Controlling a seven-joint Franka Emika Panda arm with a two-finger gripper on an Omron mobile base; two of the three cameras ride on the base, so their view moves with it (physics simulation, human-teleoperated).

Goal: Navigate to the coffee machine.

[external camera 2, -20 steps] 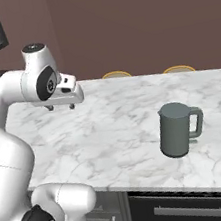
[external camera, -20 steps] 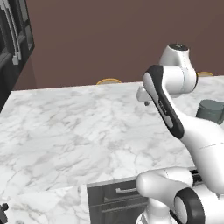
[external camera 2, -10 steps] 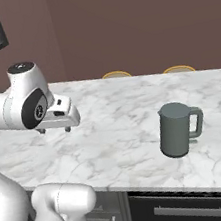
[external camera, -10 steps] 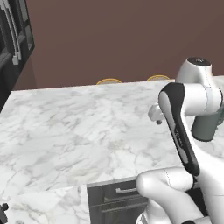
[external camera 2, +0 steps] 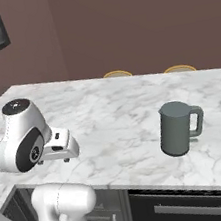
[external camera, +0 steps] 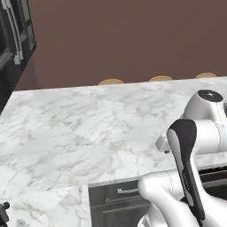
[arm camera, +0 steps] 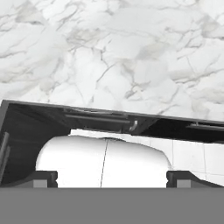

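Observation:
The coffee machine is out of view. My gripper (external camera 2: 65, 159) hangs low over the front part of the white marble island counter (external camera 2: 118, 111), beside my folded arm. It sits at the counter's near edge (external camera: 163, 145) in the left base view. Its two dark fingertips (arm camera: 43, 178) stand far apart in the hand view, open with nothing between them, looking down at the marble and the dark gap under the counter edge.
A grey-green handled kettle (external camera 2: 177, 128) stands on the counter to the right. Yellow stool tops (external camera: 111, 82) (external camera 2: 180, 69) line the far side before a brown wall. A dark cabinet with long handles (external camera: 15, 31) is at the far left. Dark drawer fronts (external camera 2: 188, 206) sit below.
The arm has folded down and back toward the base, bringing the hand from above the counter's middle to its near edge. The kettle and counter keep their places.

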